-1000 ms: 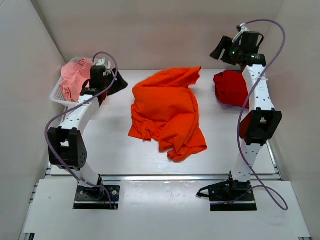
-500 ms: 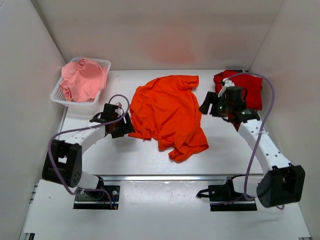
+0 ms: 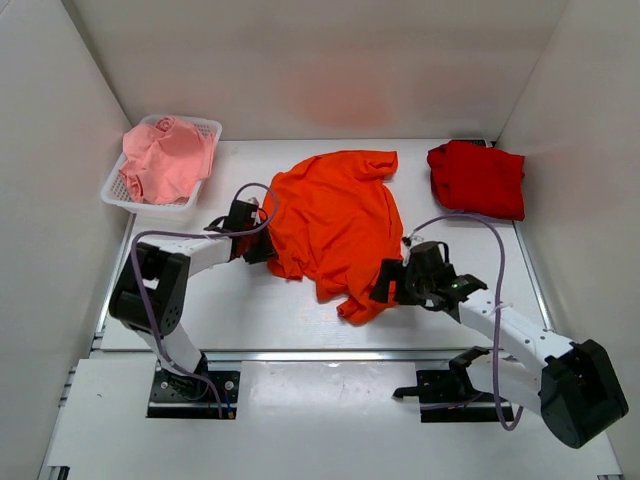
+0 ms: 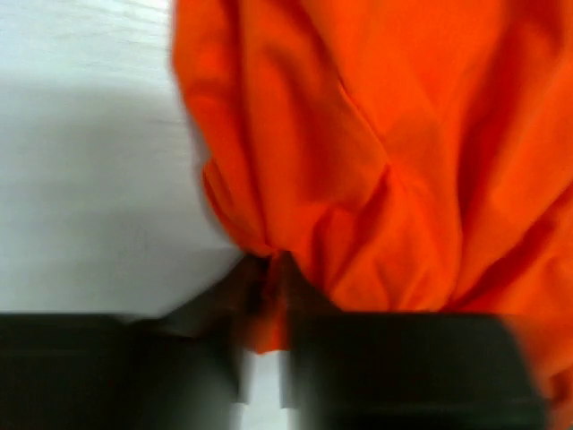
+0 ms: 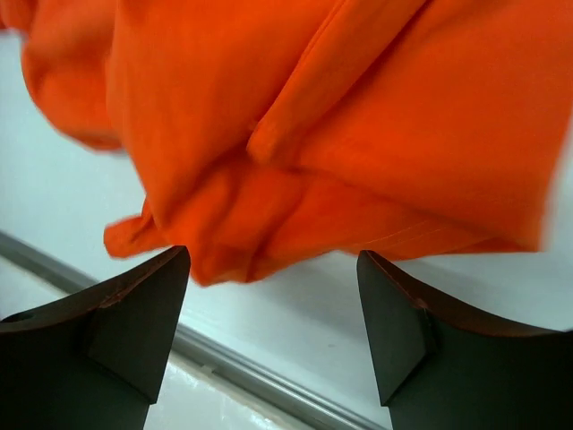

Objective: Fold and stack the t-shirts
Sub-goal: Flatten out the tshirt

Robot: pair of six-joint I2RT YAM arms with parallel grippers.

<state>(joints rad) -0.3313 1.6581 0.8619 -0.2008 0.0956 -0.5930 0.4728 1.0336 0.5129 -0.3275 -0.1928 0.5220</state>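
orange t-shirt (image 3: 335, 225): crumpled heap in the middle of the worktop (image 3: 230, 310), not folded at all. collar end points at the far edge, and a bunched hem sticks out toward the near edge.
left gripper (image 3: 262, 243): down low at the shirt's left edge. wrist cam is pretty blurry, but the jaws (image 4: 262, 331) are pulled in to a narrow slit with a little tongue of orange cloth pinched between them. the fabric gathers to a point right there.
right gripper (image 3: 383, 285): low at the shirt's near-right hem. jaws (image 5: 273, 253) are spread wide with nothing in them. the hem lies just ahead of the fingertips (image 5: 170, 269), and I can't tell if it's touching them.
red t-shirt (image 3: 477, 178): sitting as a compact bundle in the far right corner, well apart from the orange one.
pink t-shirt (image 3: 165, 158): bunched up inside the white mesh basket (image 3: 207, 126), spilling a bit over the rim.
basket spot: far left corner of the worktop, up against the left wall.
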